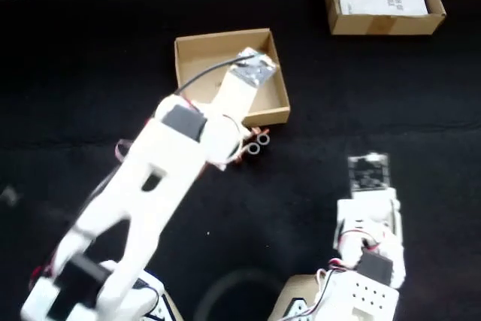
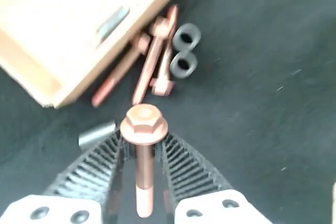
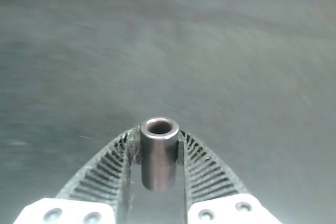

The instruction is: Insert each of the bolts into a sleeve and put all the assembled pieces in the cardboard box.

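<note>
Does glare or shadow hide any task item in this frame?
Left wrist view: strong light washes out the inside of the cardboard box, while the gripped bolt is evenly lit. Right wrist view: the sleeve carries a soft sheen, no hard shadow. High view: the black table swallows shadows.

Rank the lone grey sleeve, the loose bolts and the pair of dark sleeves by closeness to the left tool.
1. Lone grey sleeve, right beside the left tool.
2. Loose bolts, beside the cardboard box.
3. Pair of dark sleeves, beyond the bolts.
</note>
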Tool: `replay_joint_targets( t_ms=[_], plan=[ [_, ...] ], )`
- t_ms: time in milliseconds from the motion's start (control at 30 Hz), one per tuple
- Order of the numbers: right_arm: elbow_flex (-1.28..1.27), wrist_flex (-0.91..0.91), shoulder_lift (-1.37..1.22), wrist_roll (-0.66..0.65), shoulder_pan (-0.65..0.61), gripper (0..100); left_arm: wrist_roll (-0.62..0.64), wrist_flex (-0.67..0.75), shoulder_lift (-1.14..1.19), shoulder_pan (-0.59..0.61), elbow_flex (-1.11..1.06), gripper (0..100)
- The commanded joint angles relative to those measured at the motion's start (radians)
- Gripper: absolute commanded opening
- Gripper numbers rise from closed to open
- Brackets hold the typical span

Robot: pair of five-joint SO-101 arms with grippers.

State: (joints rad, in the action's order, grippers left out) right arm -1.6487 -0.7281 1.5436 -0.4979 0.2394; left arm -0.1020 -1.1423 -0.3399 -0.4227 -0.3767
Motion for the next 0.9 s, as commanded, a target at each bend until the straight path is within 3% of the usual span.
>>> replay_joint_targets(
  t_ms=[0,133,333,433,567,700,867],
  plan=[
    [0.053,-0.005,0.013,0.058,-0.165,0.7,-0.005,0.143,-0.269,-0.038,-0.127,1],
    [0.127,-0.005,0.013,0.269,-0.289,0.7,-0.006,0.324,-0.542,-0.076,-0.361,1],
    [0.165,-0.007,0.013,0.450,-0.456,0.7,-0.005,0.437,-0.786,-0.125,-0.593,1],
    [0.163,-0.007,0.013,0.531,-0.529,0.7,0.009,0.516,-0.789,-0.120,-0.630,1],
    [0.162,-0.007,0.013,0.628,-0.618,0.7,0.170,0.646,-0.786,-0.120,-0.634,1],
    [0.162,-0.007,0.013,0.644,-0.702,0.7,0.292,0.784,-0.707,-0.120,-0.625,1],
    [0.163,-0.007,0.013,0.644,-0.756,0.7,0.390,0.806,-0.545,-0.124,-0.539,1]
  ],
)
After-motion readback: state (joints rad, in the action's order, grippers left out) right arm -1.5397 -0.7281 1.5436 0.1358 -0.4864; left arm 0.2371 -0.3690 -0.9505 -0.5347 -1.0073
